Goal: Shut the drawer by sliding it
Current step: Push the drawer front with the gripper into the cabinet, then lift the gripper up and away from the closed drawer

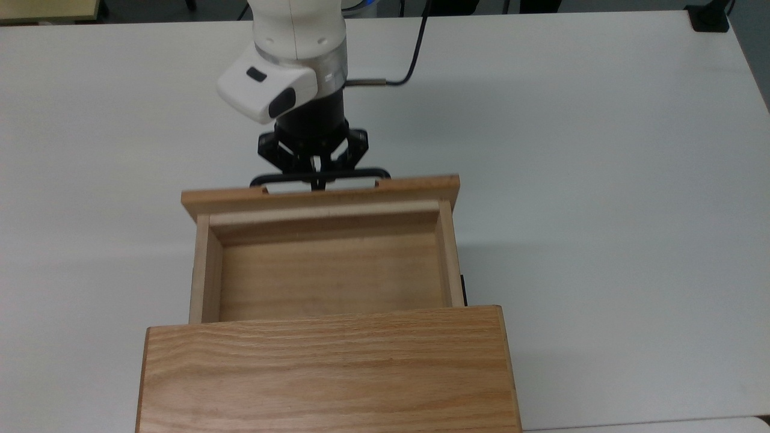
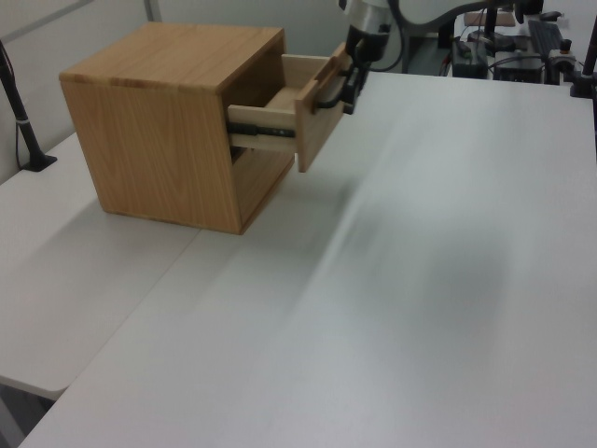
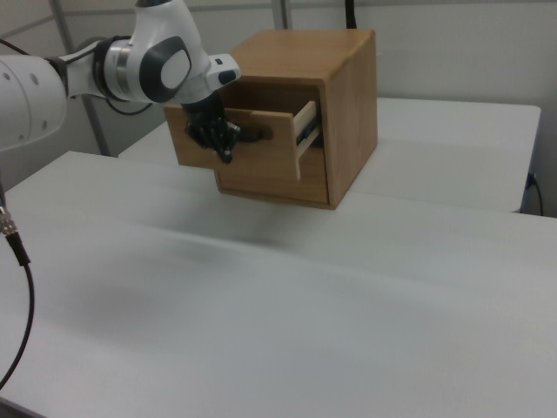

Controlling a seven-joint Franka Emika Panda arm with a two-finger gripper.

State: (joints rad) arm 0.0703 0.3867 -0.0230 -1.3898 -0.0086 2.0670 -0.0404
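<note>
The gripper, fingers together, presses against the black handle of the drawer (partly open), which juts from the wooden cabinet on the white tabletop.

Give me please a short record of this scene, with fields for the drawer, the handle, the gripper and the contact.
drawer: partly open, sticking out of the cabinet
drawer contents: nothing
handle: thin black bar on the front panel
gripper: shut, at the middle of the handle
contact: fingertips appear to press against the handle
surface: white table
</note>
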